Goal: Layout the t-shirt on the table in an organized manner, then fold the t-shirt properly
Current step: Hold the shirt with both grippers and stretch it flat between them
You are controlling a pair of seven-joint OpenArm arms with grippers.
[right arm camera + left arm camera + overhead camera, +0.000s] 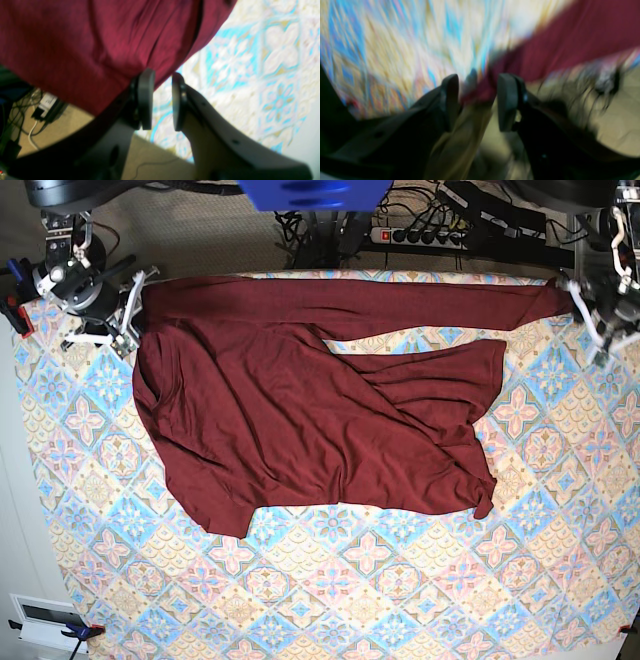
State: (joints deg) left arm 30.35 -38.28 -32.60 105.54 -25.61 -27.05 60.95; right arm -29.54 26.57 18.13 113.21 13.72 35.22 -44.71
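Base view, maroon t-shirt (300,410) spread rumpled across tiled bench (330,600), right pincer (161,100) parted at its far corner, gripping nothing, left pincer (477,100) agape, blurred cloth tip between its jaws

- Floor (75,125): tan, matte; seen to the lower left of the right gripper (162,75) and to the right of the left gripper (477,77).
- White adapter (46,101): on the floor, well to the left of the right gripper, among dark cables (15,110).
- Cable tangle (607,82): right of the left gripper, blurred.
- Power strip (440,235): black with a red switch, several plugs in it, lying between the two grippers along the far side.
- White box (45,620): well apart from both grippers.
- Light: even and soft.
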